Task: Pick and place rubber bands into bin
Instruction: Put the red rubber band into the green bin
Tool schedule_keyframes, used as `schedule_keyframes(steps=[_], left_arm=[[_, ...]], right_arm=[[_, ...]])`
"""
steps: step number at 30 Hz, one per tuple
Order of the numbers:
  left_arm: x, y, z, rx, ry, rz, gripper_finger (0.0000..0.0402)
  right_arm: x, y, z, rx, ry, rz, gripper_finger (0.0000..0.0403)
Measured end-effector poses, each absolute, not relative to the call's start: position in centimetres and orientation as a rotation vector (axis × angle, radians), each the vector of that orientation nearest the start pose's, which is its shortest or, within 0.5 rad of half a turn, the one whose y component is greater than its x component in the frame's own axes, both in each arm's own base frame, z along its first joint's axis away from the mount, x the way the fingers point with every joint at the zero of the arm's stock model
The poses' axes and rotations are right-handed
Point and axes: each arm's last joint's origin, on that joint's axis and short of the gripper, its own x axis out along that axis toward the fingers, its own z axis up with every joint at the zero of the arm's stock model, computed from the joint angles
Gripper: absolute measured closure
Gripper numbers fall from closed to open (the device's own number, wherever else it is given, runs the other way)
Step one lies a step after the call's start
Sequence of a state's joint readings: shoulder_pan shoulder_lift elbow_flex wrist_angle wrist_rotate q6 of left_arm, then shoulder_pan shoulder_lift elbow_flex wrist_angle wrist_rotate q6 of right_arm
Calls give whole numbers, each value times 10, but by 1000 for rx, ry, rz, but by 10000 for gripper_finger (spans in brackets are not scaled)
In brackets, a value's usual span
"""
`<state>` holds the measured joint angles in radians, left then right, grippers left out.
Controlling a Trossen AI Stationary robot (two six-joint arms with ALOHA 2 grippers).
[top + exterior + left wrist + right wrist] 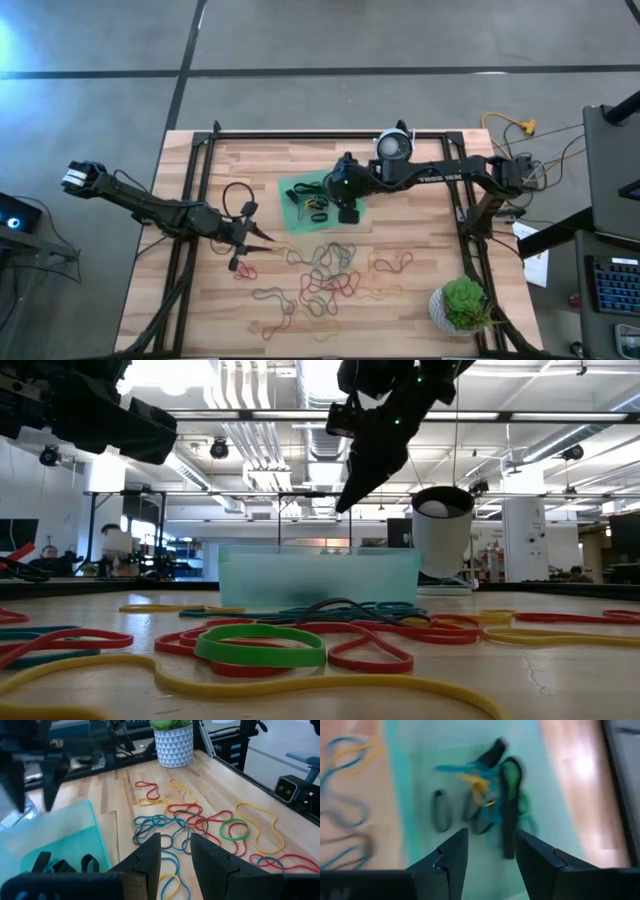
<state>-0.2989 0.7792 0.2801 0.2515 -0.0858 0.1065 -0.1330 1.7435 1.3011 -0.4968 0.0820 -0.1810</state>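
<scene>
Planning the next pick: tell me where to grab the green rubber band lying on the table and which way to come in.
Grip the green rubber band on one strand of its loop, coming straight down from above. It lies flat as an open oval, and its side toward the plant pot looks freest; the opposite side crosses red bands, so pinching there would probably lift those too.

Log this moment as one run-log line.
right gripper: open over bin | left gripper: open, over table | rubber bands: many loose, some in bin
</scene>
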Motion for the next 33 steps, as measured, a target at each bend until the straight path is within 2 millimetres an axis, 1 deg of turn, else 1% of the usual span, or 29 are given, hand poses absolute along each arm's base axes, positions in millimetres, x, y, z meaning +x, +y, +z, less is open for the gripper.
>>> schedule_keyframes(steps=[3,6,11,19,25,29,33], left_arm=[[161,-47,195,102,266,-221,311],[159,-46,186,37,342,-212,311],[156,-46,174,-74,469,-178,311],[162,-48,159,-96,579,-162,311],[165,-53,143,-227,727,-231,311],[167,-57,138,-288,802,-305,311],[170,-61,139,-356,839,-366,311]], right_arm=[[362,-35,234,-117,996,-34,261],[360,-11,233,-121,1027,53,269],[356,35,234,-178,1032,172,281],[341,110,235,-214,1017,313,299],[326,161,238,-274,939,449,310],[317,184,240,-316,890,514,317],[309,199,241,-370,865,498,323]])
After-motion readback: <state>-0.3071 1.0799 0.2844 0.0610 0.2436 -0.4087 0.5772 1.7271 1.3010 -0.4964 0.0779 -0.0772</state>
